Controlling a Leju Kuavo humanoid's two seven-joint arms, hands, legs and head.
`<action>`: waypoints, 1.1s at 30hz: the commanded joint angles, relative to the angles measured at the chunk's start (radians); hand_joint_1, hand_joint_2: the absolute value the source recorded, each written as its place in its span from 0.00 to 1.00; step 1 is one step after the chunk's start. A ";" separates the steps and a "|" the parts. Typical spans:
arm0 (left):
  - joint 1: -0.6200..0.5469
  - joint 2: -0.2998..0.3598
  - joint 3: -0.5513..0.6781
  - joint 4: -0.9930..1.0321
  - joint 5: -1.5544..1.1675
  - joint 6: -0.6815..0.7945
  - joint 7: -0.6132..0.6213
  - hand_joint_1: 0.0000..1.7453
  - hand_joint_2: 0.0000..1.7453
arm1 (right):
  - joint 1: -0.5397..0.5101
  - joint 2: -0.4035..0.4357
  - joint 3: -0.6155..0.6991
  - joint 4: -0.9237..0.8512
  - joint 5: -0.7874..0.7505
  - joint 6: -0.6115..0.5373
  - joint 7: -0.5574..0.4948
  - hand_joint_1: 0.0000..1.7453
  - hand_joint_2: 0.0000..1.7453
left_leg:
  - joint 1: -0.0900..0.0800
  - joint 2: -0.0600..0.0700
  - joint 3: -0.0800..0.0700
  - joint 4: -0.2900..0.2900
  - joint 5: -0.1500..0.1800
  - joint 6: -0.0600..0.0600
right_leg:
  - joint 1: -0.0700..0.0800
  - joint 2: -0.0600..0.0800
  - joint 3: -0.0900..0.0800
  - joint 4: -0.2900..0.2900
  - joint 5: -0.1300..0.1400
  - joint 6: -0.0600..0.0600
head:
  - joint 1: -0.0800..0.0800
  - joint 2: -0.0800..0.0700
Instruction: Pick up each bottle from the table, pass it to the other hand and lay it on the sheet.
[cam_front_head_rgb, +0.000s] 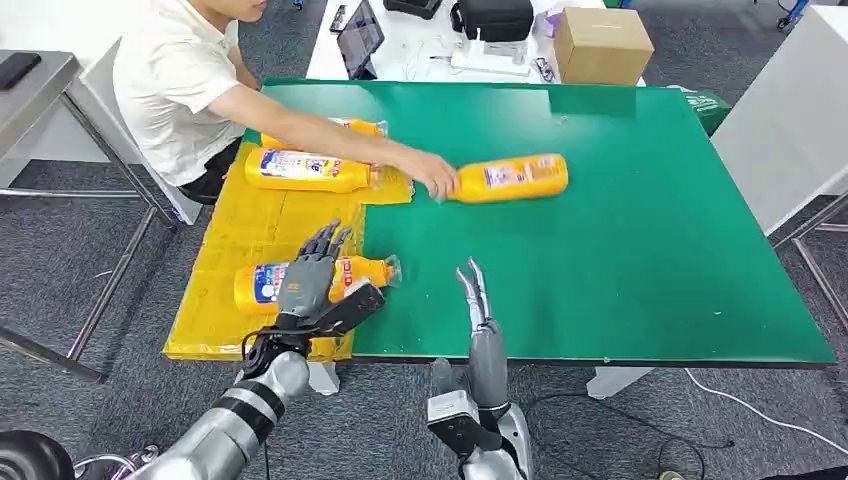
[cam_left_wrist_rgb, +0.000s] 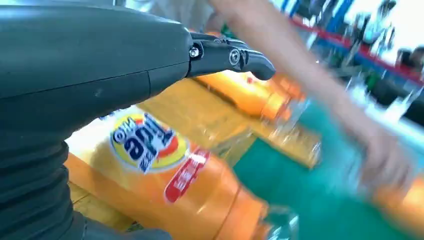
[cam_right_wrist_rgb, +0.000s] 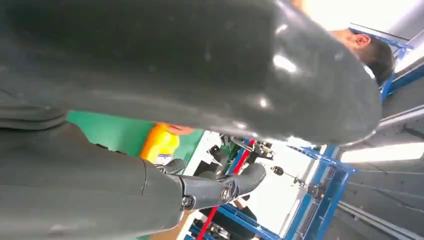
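Observation:
Three orange bottles lie on the yellow sheet (cam_front_head_rgb: 250, 225) at the table's left. The nearest bottle (cam_front_head_rgb: 262, 282) (cam_left_wrist_rgb: 165, 185) lies under my left hand (cam_front_head_rgb: 312, 275), which hovers over it with fingers spread and nothing gripped. Another bottle (cam_front_head_rgb: 305, 169) and a third bottle (cam_front_head_rgb: 350, 126) lie farther back. On the green table (cam_front_head_rgb: 620, 250) a person's hand (cam_front_head_rgb: 432, 176) touches a fourth orange bottle (cam_front_head_rgb: 512, 177) (cam_right_wrist_rgb: 159, 142). My right hand (cam_front_head_rgb: 477, 295) stands edge-on near the front of the table, fingers straight, empty.
A person in a white shirt (cam_front_head_rgb: 175, 85) sits at the far left, arm (cam_front_head_rgb: 320, 125) reaching over the sheet. Behind the green table a white desk holds a cardboard box (cam_front_head_rgb: 600, 42), a tablet (cam_front_head_rgb: 360, 38) and a black bag (cam_front_head_rgb: 495, 18).

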 joint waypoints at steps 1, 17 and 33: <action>0.104 0.033 -0.012 -0.251 -0.013 0.012 0.004 0.00 1.00 | -0.002 -0.016 -0.035 0.049 0.028 -0.002 -0.003 0.00 0.00 | 0.001 0.002 0.004 -0.001 -0.001 0.001 | 0.001 0.000 0.004 -0.001 -0.001 -0.002 | 0.000 0.000; 0.237 -0.003 0.097 -0.455 0.555 0.029 -0.200 0.00 1.00 | -0.127 -0.086 -0.709 0.311 1.012 -0.002 0.198 0.00 1.00 | -0.001 -0.002 0.003 0.000 -0.001 0.003 | 0.000 -0.002 0.006 -0.002 -0.001 -0.001 | 0.001 0.000; 0.229 -0.002 0.026 -0.442 0.675 0.000 -0.230 0.00 1.00 | -0.289 -0.208 -0.430 0.578 1.086 -0.002 0.495 0.00 1.00 | 0.000 0.001 0.005 0.000 -0.002 0.002 | 0.001 0.000 0.006 -0.002 -0.001 -0.002 | 0.000 0.000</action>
